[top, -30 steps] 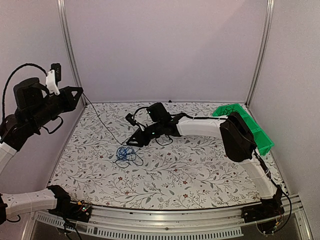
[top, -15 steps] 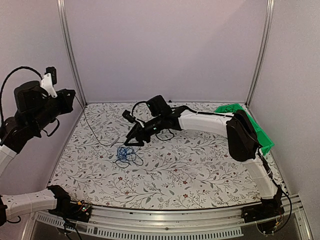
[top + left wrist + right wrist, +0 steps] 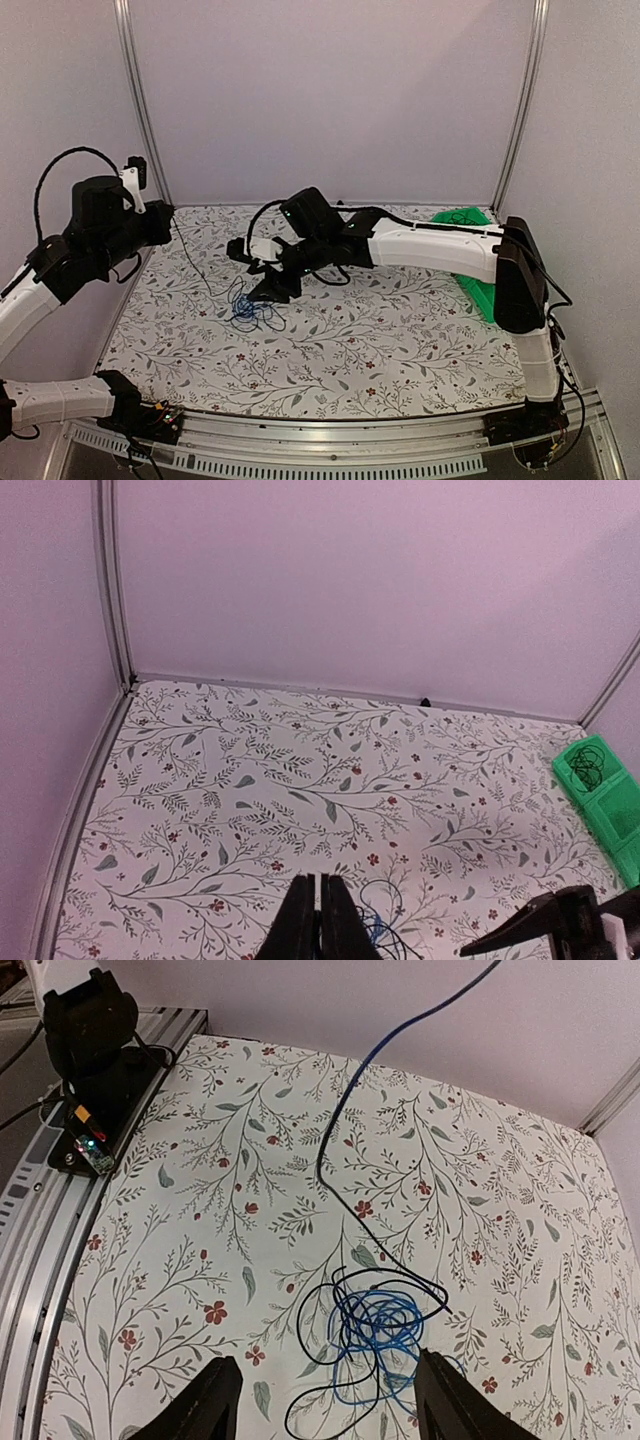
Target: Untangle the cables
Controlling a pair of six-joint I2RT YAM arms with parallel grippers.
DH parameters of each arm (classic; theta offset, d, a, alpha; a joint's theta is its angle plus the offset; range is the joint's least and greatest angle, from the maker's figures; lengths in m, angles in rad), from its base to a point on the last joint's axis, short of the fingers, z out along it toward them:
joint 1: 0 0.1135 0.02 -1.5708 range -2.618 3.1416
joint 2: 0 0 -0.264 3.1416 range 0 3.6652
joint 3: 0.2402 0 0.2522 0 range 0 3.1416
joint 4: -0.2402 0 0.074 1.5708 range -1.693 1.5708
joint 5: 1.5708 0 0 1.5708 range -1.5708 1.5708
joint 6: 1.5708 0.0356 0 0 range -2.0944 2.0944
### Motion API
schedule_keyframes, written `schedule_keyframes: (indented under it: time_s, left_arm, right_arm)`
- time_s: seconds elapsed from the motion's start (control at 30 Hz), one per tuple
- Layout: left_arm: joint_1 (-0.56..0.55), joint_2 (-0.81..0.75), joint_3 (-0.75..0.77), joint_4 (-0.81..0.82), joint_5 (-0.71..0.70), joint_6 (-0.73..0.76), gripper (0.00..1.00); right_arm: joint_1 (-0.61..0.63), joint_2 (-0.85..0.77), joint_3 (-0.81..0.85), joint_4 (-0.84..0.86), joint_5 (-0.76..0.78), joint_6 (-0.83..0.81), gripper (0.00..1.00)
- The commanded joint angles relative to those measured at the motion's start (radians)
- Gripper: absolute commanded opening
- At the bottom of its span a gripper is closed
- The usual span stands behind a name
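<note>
Since a second ago my right arm has risen away from the table, and its jaws have spread. My left arm has come down and in toward the far-left corner. The right gripper hangs just over the cables with its fingers wide apart and nothing between them. From its wrist camera, the blue-and-black tangle lies on the floral tabletop, just ahead of the gap between the two fingertips. The left gripper is pinched fully together, raised above the table's left side. From the overhead camera, one thin strand runs from it down to the tangle. The right wrist camera shows that same line rising off the table and out of frame. I cannot see the pinch point itself, but the strand leads straight to those fingers. A green bin sits at the right edge, well apart from the tangle, with a dark coil inside it.
</note>
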Motion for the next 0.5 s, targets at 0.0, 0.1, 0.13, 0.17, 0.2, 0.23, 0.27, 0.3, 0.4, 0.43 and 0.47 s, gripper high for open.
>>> schedule_keyframes:
  time_s: [0.0, 0.1, 0.13, 0.17, 0.2, 0.23, 0.27, 0.3, 0.4, 0.43, 0.47]
  left_arm:
    - [0.006, -0.018, 0.018, 0.037, 0.023, -0.018, 0.0]
    - [0.006, -0.039, 0.026, 0.018, 0.023, -0.036, 0.0]
    - [0.005, -0.049, 0.031, 0.011, 0.02, -0.04, 0.0]
    - [0.005, -0.058, 0.035, 0.004, 0.015, -0.043, 0.0]
    - [0.006, -0.067, 0.044, -0.002, 0.01, -0.045, 0.0]
    - [0.006, -0.073, 0.05, -0.011, 0.007, -0.044, 0.0]
    - [0.006, -0.078, 0.058, -0.016, 0.003, -0.044, 0.0]
    - [0.006, -0.08, 0.066, -0.021, 0.002, -0.041, 0.0]
    - [0.006, -0.076, 0.092, -0.028, 0.008, -0.032, 0.0]
    - [0.006, -0.073, 0.099, -0.03, 0.011, -0.029, 0.0]
    - [0.005, -0.072, 0.106, -0.03, 0.015, -0.026, 0.0]
  right_arm:
    - [-0.02, 0.069, 0.023, 0.08, 0.095, 0.059, 0.62]
    - [-0.02, 0.125, 0.045, 0.138, 0.093, 0.145, 0.62]
    - [-0.019, 0.154, 0.059, 0.144, 0.082, 0.159, 0.63]
    - [-0.018, 0.173, 0.078, 0.142, 0.078, 0.162, 0.63]
    - [-0.016, 0.201, 0.104, 0.135, 0.074, 0.163, 0.64]
    - [-0.013, 0.236, 0.129, 0.126, 0.07, 0.16, 0.65]
    - [-0.009, 0.256, 0.151, 0.116, 0.068, 0.152, 0.66]
    - [-0.006, 0.282, 0.172, 0.112, 0.066, 0.145, 0.67]
    - [0.006, 0.341, 0.216, 0.116, 0.066, 0.129, 0.7]
    - [0.01, 0.362, 0.228, 0.118, 0.072, 0.126, 0.71]
    - [0.014, 0.387, 0.242, 0.121, 0.078, 0.122, 0.71]
